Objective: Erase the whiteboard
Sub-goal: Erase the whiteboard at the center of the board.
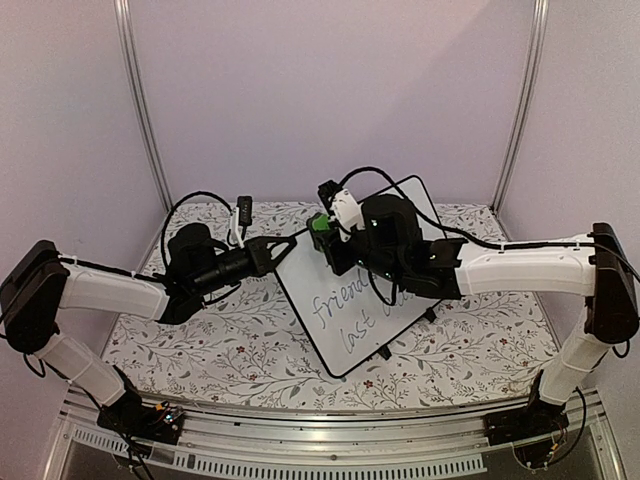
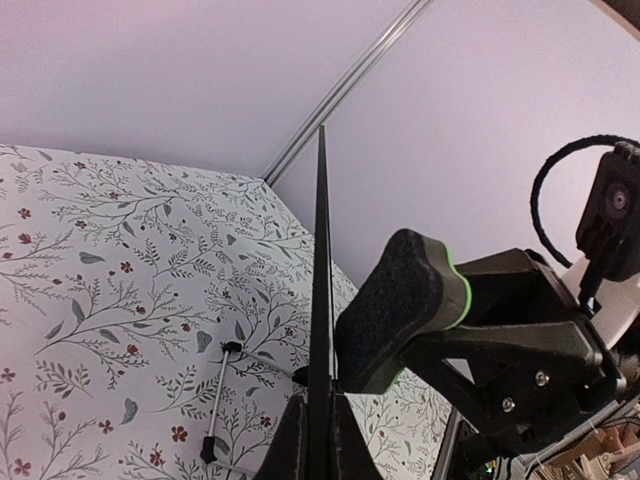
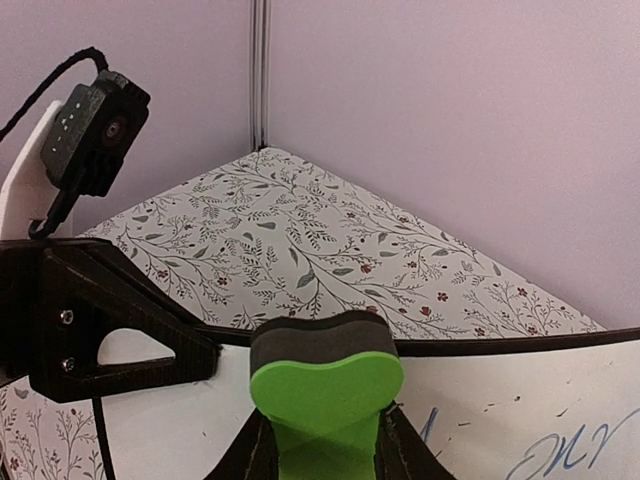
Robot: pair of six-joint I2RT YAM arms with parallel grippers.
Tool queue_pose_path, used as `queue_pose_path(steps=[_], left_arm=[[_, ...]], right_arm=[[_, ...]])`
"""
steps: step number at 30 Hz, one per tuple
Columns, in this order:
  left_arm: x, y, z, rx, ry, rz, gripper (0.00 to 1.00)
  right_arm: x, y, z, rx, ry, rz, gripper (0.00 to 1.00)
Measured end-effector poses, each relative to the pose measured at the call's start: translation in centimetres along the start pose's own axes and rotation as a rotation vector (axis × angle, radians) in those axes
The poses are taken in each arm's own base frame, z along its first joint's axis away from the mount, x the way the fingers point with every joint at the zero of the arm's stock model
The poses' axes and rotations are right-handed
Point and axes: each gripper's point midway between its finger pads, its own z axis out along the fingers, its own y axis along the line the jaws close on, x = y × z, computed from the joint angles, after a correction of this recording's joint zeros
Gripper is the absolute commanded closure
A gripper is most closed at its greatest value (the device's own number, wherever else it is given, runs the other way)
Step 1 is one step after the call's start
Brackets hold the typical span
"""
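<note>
The whiteboard [image 1: 335,320] sits in the middle of the floral table cover [image 1: 220,340], turned diagonally, with dark handwriting [image 1: 345,305] across its near half. The left gripper [image 1: 288,246] is pinched tight on the board's left rim. The right gripper [image 1: 322,232] is narrowed around a green eraser [image 1: 318,223] at the board's far left edge. The eraser's dark felt face is turned toward the white surface, touching it or just beside it; I cannot tell which.
</note>
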Motion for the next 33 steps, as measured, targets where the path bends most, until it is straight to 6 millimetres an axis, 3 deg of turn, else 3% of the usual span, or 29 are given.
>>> queue_pose_path(steps=[4, 18, 25, 33], left_arm=[[0.0, 0.0, 0.0, 0.0, 0.0, 0.0, 1.0], [0.0, 0.2, 0.0, -0.007, -0.001, -0.004, 1.0], [0.0, 0.2, 0.1, -0.003, -0.002, -0.004, 1.0], [0.1, 0.2, 0.1, -0.003, -0.002, -0.004, 1.0]], right_arm=[[0.5, 0.2, 0.0, -0.01, -0.002, 0.011, 0.69], [5.3, 0.1, -0.8, -0.017, 0.05, 0.083, 0.7], [4.9, 0.0, -0.7, -0.009, 0.049, 0.087, 0.7], [1.9, 0.2, 1.0, 0.013, -0.001, 0.065, 0.69]])
